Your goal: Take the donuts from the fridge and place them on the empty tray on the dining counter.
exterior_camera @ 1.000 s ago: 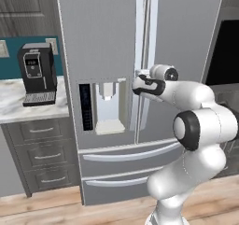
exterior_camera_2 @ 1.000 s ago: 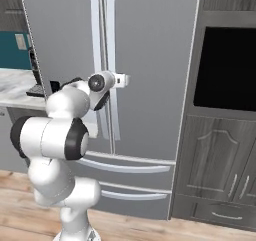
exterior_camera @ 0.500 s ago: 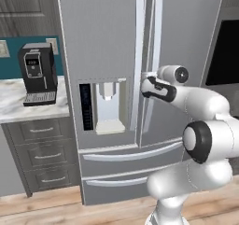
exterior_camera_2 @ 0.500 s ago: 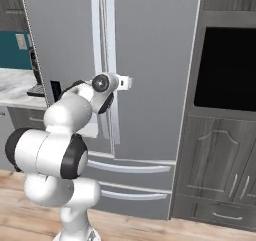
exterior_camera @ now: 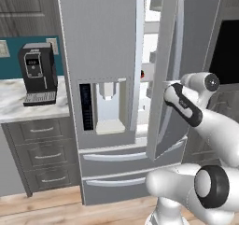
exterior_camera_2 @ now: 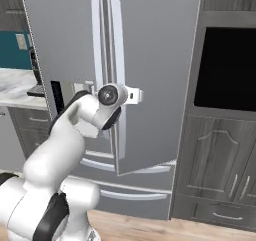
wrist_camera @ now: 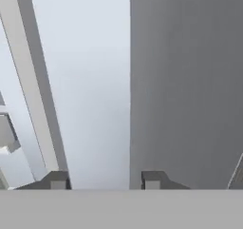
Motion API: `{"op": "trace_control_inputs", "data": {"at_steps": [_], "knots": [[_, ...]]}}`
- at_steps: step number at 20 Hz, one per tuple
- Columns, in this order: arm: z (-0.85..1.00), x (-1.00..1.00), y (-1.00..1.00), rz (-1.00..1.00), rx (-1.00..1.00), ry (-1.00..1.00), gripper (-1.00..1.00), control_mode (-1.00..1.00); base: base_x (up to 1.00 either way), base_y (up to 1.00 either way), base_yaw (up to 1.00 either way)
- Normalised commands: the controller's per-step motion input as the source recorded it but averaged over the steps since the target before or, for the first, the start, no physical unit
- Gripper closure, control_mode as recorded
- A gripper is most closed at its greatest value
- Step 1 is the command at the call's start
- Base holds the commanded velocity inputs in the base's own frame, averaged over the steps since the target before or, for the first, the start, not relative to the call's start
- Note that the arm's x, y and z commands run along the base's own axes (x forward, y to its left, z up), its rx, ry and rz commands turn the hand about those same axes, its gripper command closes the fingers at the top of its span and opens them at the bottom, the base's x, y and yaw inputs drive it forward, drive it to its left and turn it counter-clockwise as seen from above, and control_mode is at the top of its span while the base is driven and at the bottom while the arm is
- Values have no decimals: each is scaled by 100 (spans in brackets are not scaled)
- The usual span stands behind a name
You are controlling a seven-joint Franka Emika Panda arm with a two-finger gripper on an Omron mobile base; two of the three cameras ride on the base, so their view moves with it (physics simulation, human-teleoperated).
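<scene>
So the fridge's (exterior_camera: 107,56) right door (exterior_camera: 164,70) now hangs ajar; a second ago it was flush. The pincer (wrist_camera: 105,179) sits narrowly parted around the door's handle (exterior_camera_2: 119,75). Left base view peeks inside: white shelves, a red speck (exterior_camera: 142,73), maybe a donut.

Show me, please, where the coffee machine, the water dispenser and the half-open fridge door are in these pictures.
coffee machine (exterior_camera: 37,72): left base view, on its black front panel.
water dispenser (exterior_camera: 110,105): left base view, inside its pale recess.
fridge door (exterior_camera: 163,74): left base view, on the door's grey outer edge.
</scene>
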Motion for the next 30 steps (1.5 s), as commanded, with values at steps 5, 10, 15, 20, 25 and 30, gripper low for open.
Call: {"op": "trace_control_inputs", "data": {"at_steps": [5,10,15,20,25,30], "knots": [[7,-82,-77,1,0,-4,-100,-100,0,0,0],[31,-60,-50,0,0,4,-100,-100,0,0,0],[21,-36,-57,-29,0,15,-100,-100,0,0,0],[0,-8,-31,-48,-1,0,-100,-100,0,0,0],[23,-96,-13,-41,0,-3,-100,-100,0,0,0],[44,-100,27,-12,-5,-3,-100,-100,0,0,0]]}}
